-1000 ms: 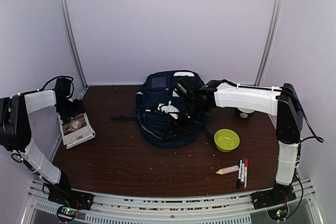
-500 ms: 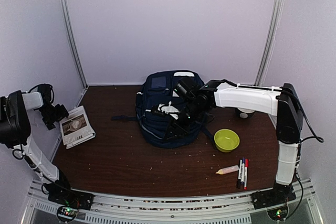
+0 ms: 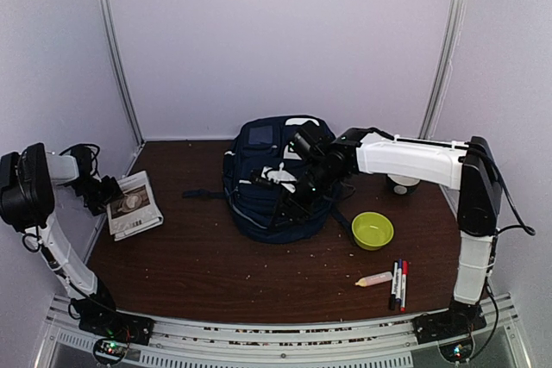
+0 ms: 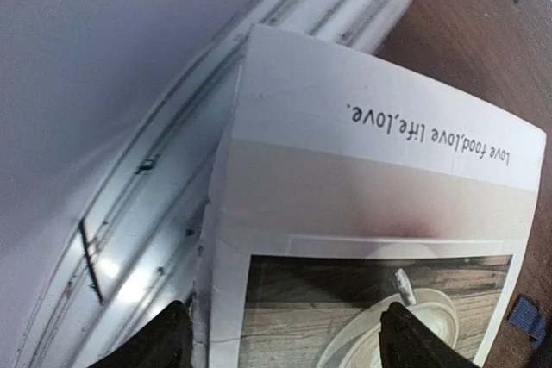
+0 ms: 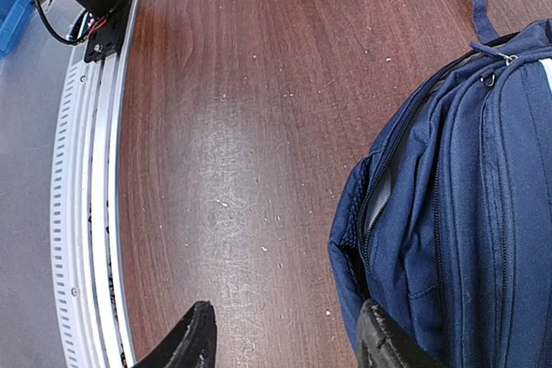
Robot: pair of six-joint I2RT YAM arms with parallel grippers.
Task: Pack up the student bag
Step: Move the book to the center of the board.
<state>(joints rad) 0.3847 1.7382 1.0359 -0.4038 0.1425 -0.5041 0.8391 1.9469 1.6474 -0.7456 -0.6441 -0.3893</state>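
Observation:
The student bag (image 3: 274, 180) is a large navy backpack lying mid-table with its zipped opening gaping. In the right wrist view the bag (image 5: 466, 196) fills the right side. My right gripper (image 3: 297, 191) is open at the bag's front edge. In its wrist view (image 5: 289, 344) one finger presses the bag's rim and the other hangs over bare table. A white booklet with a food photo (image 3: 134, 204) lies at the table's left edge. My left gripper (image 3: 103, 191) is open at the booklet's left side. In its wrist view (image 4: 289, 344) the fingers stand wide apart astride the booklet's left edge.
A green bowl (image 3: 372, 230) sits right of the bag. Markers (image 3: 398, 283) and a small cream tube (image 3: 373, 279) lie near the front right. A round dark-and-white object (image 3: 402, 184) stands behind the right arm. A white frame rail (image 4: 129, 213) runs beside the booklet.
My left arm drew back to the left wall, then came in at the booklet's left edge. The booklet has shifted slightly right. The right arm has barely moved.

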